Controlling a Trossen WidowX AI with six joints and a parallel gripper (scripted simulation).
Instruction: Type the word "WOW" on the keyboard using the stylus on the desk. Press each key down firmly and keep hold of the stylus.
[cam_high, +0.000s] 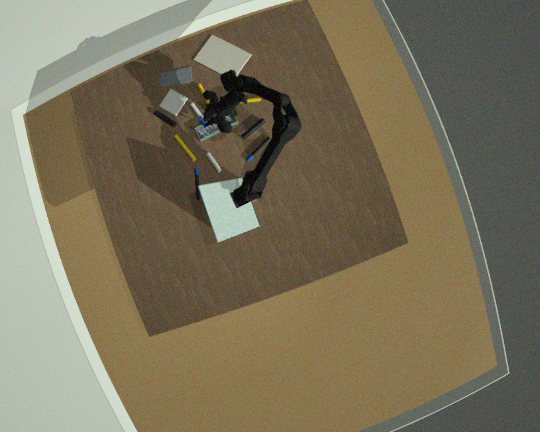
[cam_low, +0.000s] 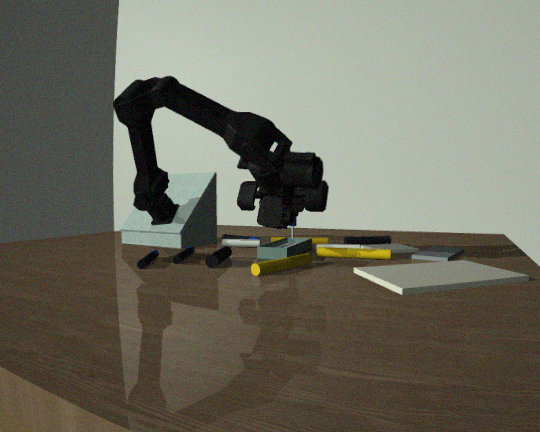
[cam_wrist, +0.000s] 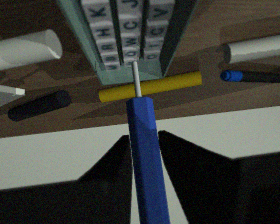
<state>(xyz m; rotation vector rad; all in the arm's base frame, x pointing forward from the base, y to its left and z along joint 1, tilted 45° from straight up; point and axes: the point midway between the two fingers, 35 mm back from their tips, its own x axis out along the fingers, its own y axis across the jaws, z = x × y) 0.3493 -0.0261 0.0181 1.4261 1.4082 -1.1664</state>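
Observation:
My gripper (cam_wrist: 144, 139) (cam_low: 280, 216) is shut on the blue stylus (cam_wrist: 145, 150), which has a thin white tip (cam_wrist: 136, 77) (cam_low: 291, 232). The small keyboard (cam_wrist: 131, 35) (cam_low: 284, 247) (cam_high: 206, 132) has a teal-grey frame and white lettered keys. In the wrist view the tip points at the near edge of the keyboard, by the first row of keys. In the side view the tip hangs just above the keyboard. Whether it touches a key I cannot tell.
A yellow cylinder (cam_wrist: 150, 86) (cam_low: 281, 264) lies just in front of the keyboard. White, black and blue-tipped pens (cam_wrist: 250, 76) lie around it. Flat grey slabs (cam_low: 440, 275) (cam_high: 222, 55) lie to the side. The arm's base sits on a pale wedge block (cam_low: 195, 210).

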